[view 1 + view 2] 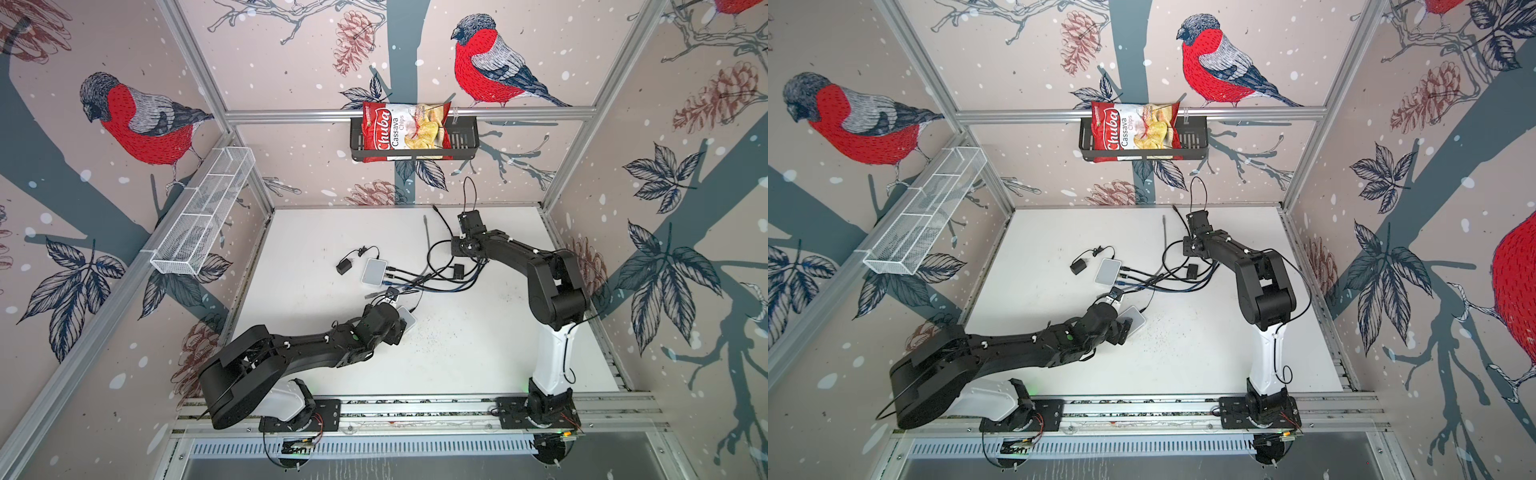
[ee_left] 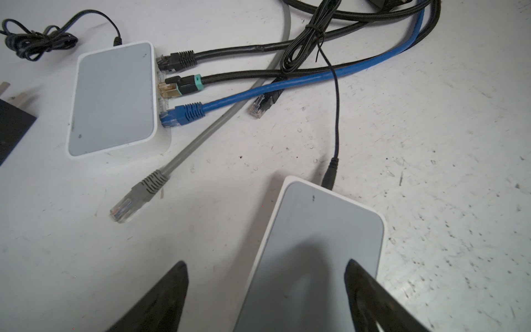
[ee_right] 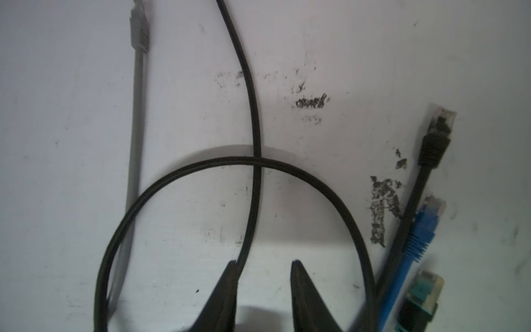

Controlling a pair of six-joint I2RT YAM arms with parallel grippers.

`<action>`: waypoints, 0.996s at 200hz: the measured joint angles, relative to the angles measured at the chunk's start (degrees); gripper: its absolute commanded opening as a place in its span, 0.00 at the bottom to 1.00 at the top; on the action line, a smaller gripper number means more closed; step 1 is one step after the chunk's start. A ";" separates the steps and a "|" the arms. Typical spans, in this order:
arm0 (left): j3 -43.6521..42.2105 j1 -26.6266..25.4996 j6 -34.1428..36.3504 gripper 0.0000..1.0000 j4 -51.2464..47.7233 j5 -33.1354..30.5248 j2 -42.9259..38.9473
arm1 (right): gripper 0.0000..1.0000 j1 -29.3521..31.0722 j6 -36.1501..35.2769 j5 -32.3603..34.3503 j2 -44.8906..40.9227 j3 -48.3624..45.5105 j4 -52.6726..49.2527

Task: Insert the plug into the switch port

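Sprawling beyond the left claw (image 2: pixel 264 263), a tangle of leads crosses the scuffed white bench (image 2: pixel 431 138): a braided black lead (image 2: pixel 244 75), a smooth blue cable (image 2: pixel 316 77) and a bundled thin black cord (image 2: pixel 310 34). Further out lies the far switch (image 2: pixel 115 97), a flat rounded box with a gray top and white rim. Its side holds three plugs: a black one (image 2: pixel 178 59), a gold-tipped one with a green collar (image 2: pixel 184 84) and a blue one (image 2: pixel 184 115). A black power adapter (image 2: pixel 14 126) sits past it.

The gray plug (image 2: pixel 135 198), clear-tipped with a ribbed rubber boot, lies loose ahead of the left claw, out to one finger's side, between the two switches and touching neither. A loose black plug (image 2: pixel 260 105) lies further ahead. The near switch (image 2: pixel 316 244), the same shape, lies under this claw with a barrel connector (image 2: pixel 330 172) in its far end. The claw is spread wide and grips nothing, one finger over the switch's top and one over bare bench.

The right claw (image 3: pixel 264 267) stands parted. A thin black cable (image 3: pixel 253 115) runs close past one fingertip (image 3: pixel 232 270) and loops ahead, unpinched; whether it touches, I cannot tell. Far ahead lies the gray lead's other end (image 3: pixel 139 26). Beside the other finger lie black (image 3: pixel 435 138), blue (image 3: pixel 428 218) and green-collared (image 3: pixel 422 290) connectors.
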 measured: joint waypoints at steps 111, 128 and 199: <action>-2.40 0.26 -0.02 0.84 1.29 -1.38 -2.60 | 0.13 0.68 2.84 0.96 10.29 10.88 -4.11; -2.60 0.28 -0.02 0.84 1.29 -1.44 -2.62 | 0.01 0.68 3.06 1.14 11.28 12.31 -4.22; -2.67 0.55 0.00 0.84 1.70 -1.42 -2.10 | 0.00 -2.12 6.16 0.90 2.56 2.75 -2.36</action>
